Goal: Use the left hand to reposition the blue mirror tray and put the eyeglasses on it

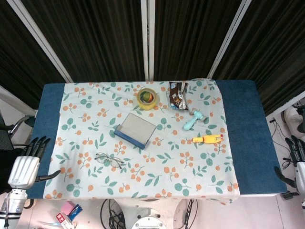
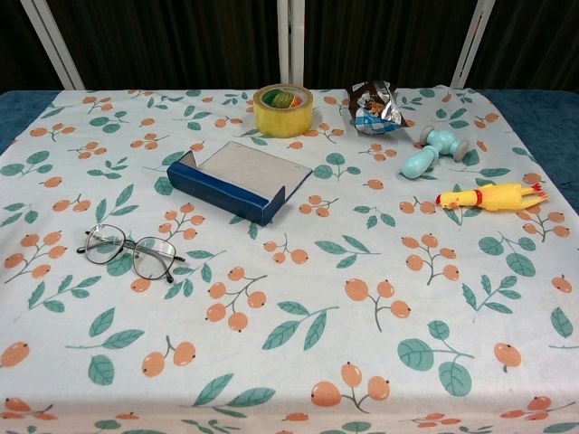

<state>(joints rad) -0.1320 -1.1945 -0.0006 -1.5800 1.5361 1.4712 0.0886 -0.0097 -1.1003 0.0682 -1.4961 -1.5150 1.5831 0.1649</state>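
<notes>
Hanging off the table's near-left corner, the left hand (image 1: 26, 164) holds nothing, fingers apart. The glasses (image 1: 109, 160) lie well to its right on the cloth (image 1: 190, 167), the tray (image 1: 135, 130) beyond them, untouched.

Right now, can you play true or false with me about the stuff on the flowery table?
1. The glasses lie on the cloth, not on the blue tray. True.
2. The left hand is holding the glasses. False: it holds nothing and hangs off the table's edge, fingers apart.
3. The roll of tape is yellow. True.
4. The rubber chicken sits inside the tray. False: it lies on the cloth, far to the tray's right.
5. The right hand is touching the tray. False: it is off to the far side.
</notes>
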